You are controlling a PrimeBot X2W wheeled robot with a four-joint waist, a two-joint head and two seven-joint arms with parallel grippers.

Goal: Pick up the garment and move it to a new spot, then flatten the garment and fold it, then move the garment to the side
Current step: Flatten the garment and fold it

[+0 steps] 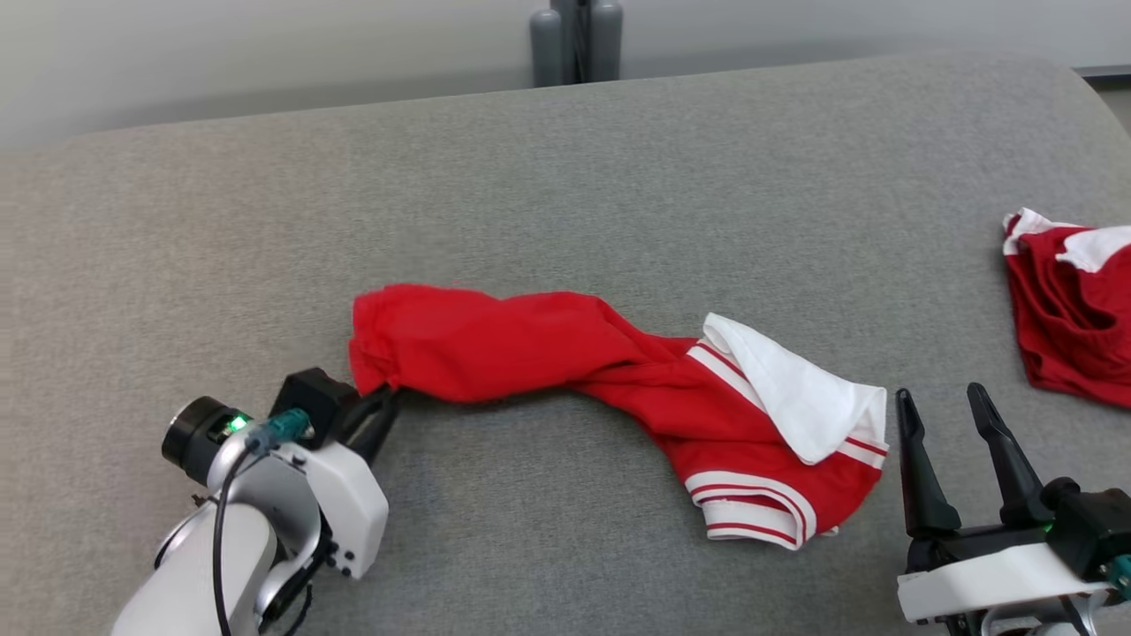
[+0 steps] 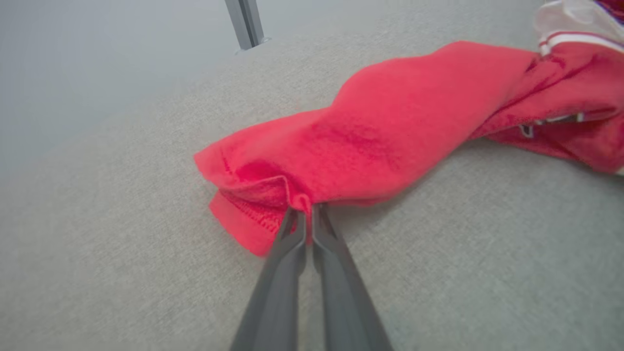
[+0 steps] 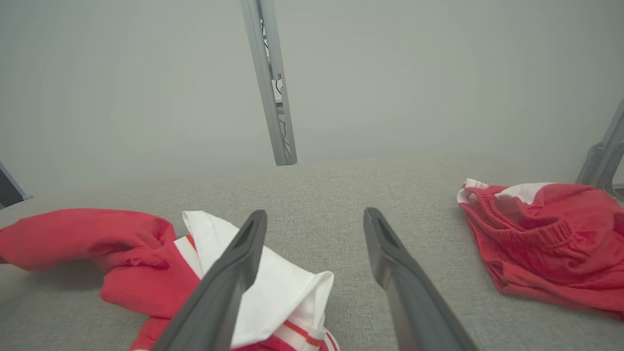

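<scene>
Head view gives us the twisted red cloth garment with white striped trim (image 1: 548, 353) lying mid grey fabric counter (image 1: 565, 177); we judge it light, limp, prone to bunching. Our left hand (image 1: 386, 397) clenches its nine-o'clock hem (image 2: 253, 222); our right hand (image 1: 944, 402), splayed and empty, hangs at four o'clock beside the striped cuff (image 1: 760, 512), a fair second hold.

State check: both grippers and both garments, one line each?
left gripper: shut on garment's plain red end
right gripper: open, empty, beside garment's striped end
garment: twisted, unfolded, lying on the grey surface
second garment: crumpled heap at far right, not held
</scene>
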